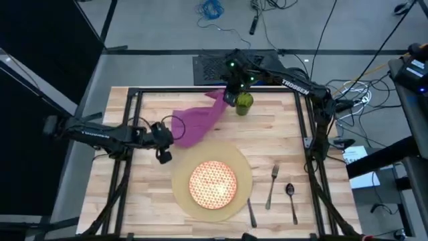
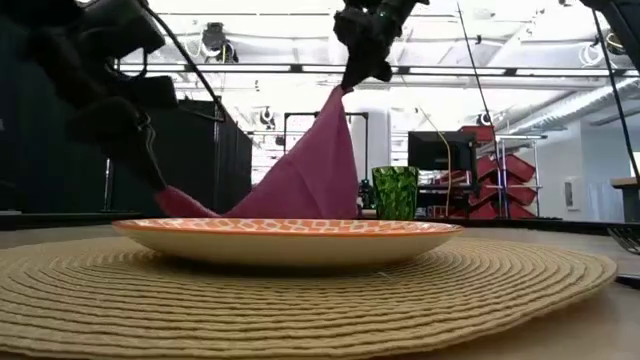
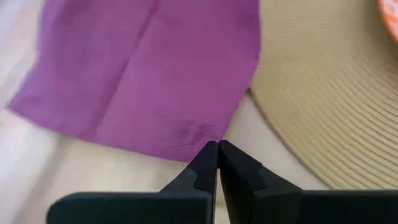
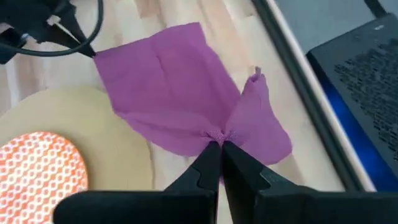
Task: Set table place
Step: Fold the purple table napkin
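Observation:
A purple cloth napkin [image 1: 195, 122] stretches between my two grippers over the far part of the wooden table [image 1: 144, 194]. My right gripper [image 4: 219, 144] is shut on its far end, high above the table beside a green cup [image 1: 244, 103]. My left gripper [image 3: 217, 145] is shut at the napkin's near left corner, low over the table, just beyond the round tan mat, the place [image 1: 242, 175]. A red-and-cream patterned plate [image 1: 213, 184] lies in the middle of the mat. My left gripper pinches the napkin's corner [image 3: 204, 138] with its fingertips, coming in low from the table's left. That end stays close to the tabletop. My right gripper pinches a bunched-up bit of the napkin's far end [image 4: 217, 133] between its two fingers, from above. That end is lifted clear, and the cloth slopes down from it like a tent [image 2: 305, 170].
A fork [image 1: 272, 187], a spoon [image 1: 291, 195] and a knife [image 1: 251, 213] lie on the wood right of the mat. The black bar frame [image 1: 304, 127] runs along the table's edges. Bare wood shows left of the mat.

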